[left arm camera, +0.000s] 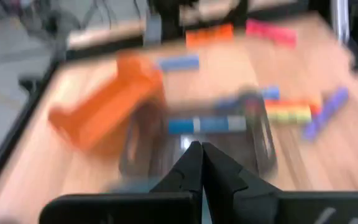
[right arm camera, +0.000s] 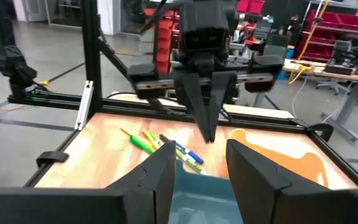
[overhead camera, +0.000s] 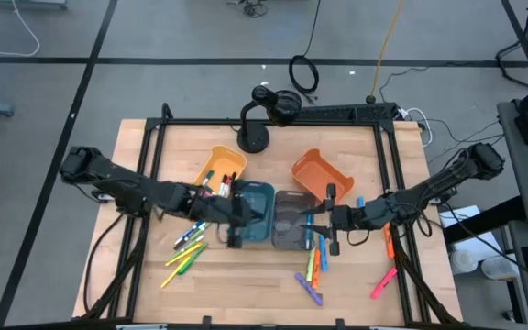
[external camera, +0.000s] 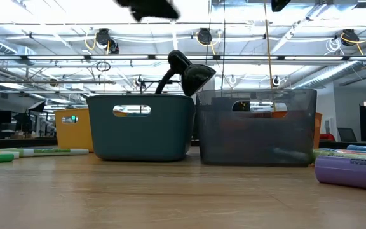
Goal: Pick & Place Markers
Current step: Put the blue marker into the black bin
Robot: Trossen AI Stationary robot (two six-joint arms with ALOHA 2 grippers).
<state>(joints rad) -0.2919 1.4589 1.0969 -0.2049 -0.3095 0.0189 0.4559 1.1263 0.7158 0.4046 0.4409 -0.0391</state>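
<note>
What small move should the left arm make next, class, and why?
Probably back toward the markers on the left side of the table: the left tool hangs shut and empty over the teal bin, while many markers lie loose outside.

Bright markers and four coloured bins on pale wood.

The tabletop is light tan wood with a black frame. Side by side at its centre stand a teal bin and a smoky translucent grey bin; behind them lie a yellow bin and an orange bin. Yellow and green markers are scattered on the left; orange, yellow-green, blue and purple ones sit right of centre, with a pink marker further right. In the low view, a purple marker has dark print on it. Both arms are black, as is the lamp.
</note>
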